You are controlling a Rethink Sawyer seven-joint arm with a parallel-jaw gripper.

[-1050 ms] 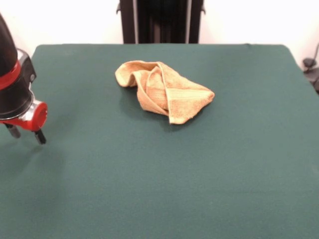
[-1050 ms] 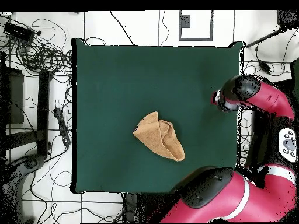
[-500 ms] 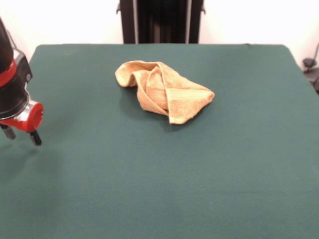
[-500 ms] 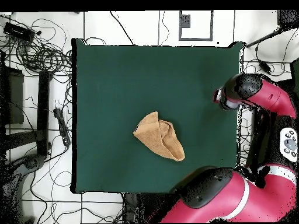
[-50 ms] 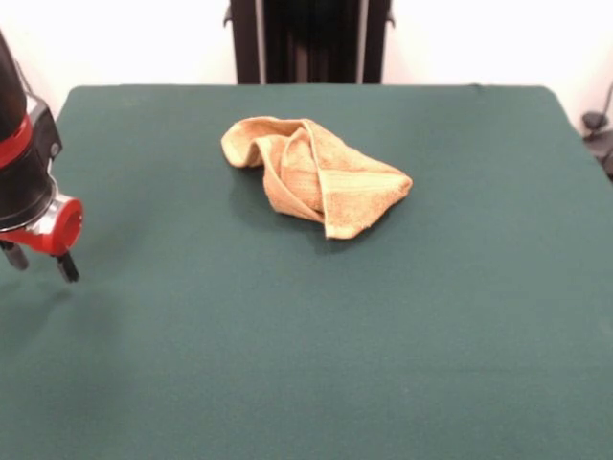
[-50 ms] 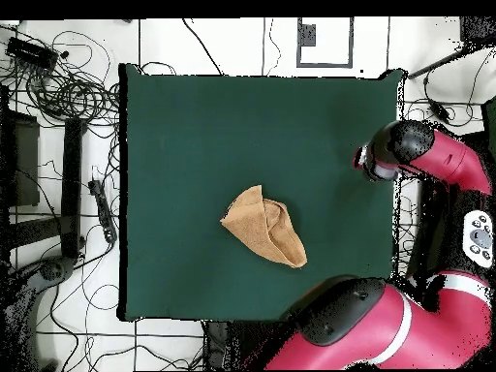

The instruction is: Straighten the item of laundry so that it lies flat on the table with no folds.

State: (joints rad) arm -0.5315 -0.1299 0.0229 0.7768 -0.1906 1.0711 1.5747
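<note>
The towel [image 5: 314,174] sat bunched near the middle of the green bench [image 5: 383,326], a little toward the far side, folded over itself in a rough wedge with its paler hem showing along the top flap. From above it read as a pointed lump [image 6: 263,227], nowhere near flat, so the straightening was all still to do. The gripper [image 5: 38,261] hung out at the bench's edge, well apart from the cloth, just above the felt. Its two dark fingers [image 5: 67,268] stood almost fully apart with nothing between them. Parked out there, I'd judge, it left the towel in clear sight before any reach for a corner.
</note>
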